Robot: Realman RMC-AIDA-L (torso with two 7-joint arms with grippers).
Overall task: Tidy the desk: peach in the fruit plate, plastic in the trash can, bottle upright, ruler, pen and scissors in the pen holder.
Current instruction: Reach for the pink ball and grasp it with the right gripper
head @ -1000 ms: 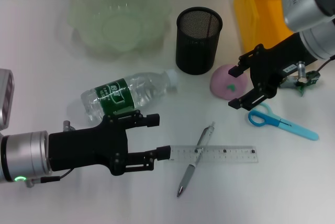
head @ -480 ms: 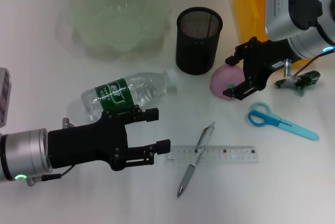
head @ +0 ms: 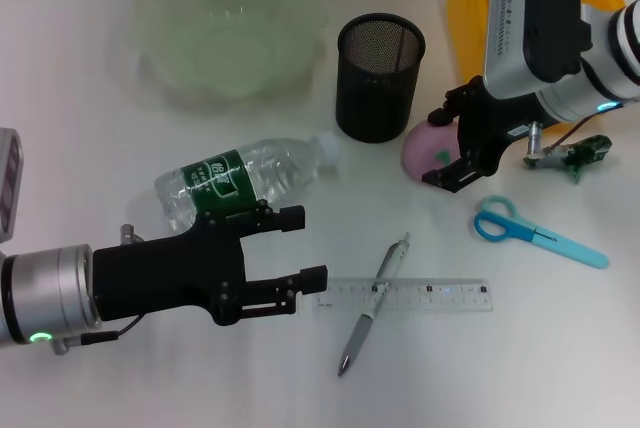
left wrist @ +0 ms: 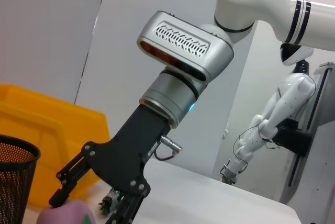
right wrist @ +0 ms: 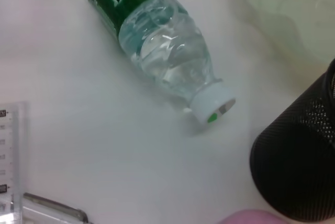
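The white desk [head: 90, 158] carries everything. At its far right edge stands the yellow bin [head: 475, 8], and at the far left side sits the pale green fruit plate [head: 225, 33], a translucent scalloped dish. The left arm reaches in low from the near left, its black left gripper [head: 300, 248] spread wide with nothing between the fingers, hovering just beside the near side of the bottle and close to the ruler's left end. The right arm comes in from the far right; the right gripper [head: 440, 143] is opened wide and straddles the peach, one finger at the fruit's far side and one at its near side; contact cannot be told.

The water bottle [head: 245, 180] lies on its side between plate and left gripper, green label toward the left, white cap [right wrist: 212, 109] pointing toward the pen holder. The black mesh pen holder [head: 380, 76] stands upright near the middle, just beside the peach. The clear ruler [head: 420, 295] lies flat near the front, with the silver pen [head: 375, 303] lying diagonally across it. The blue-handled scissors [head: 535, 233] lie on the desk to the right of the ruler. The pink peach [head: 425, 153] rests on the desk to the right of the holder. A small green item [head: 580, 153] lies under the right arm; what it is cannot be told.
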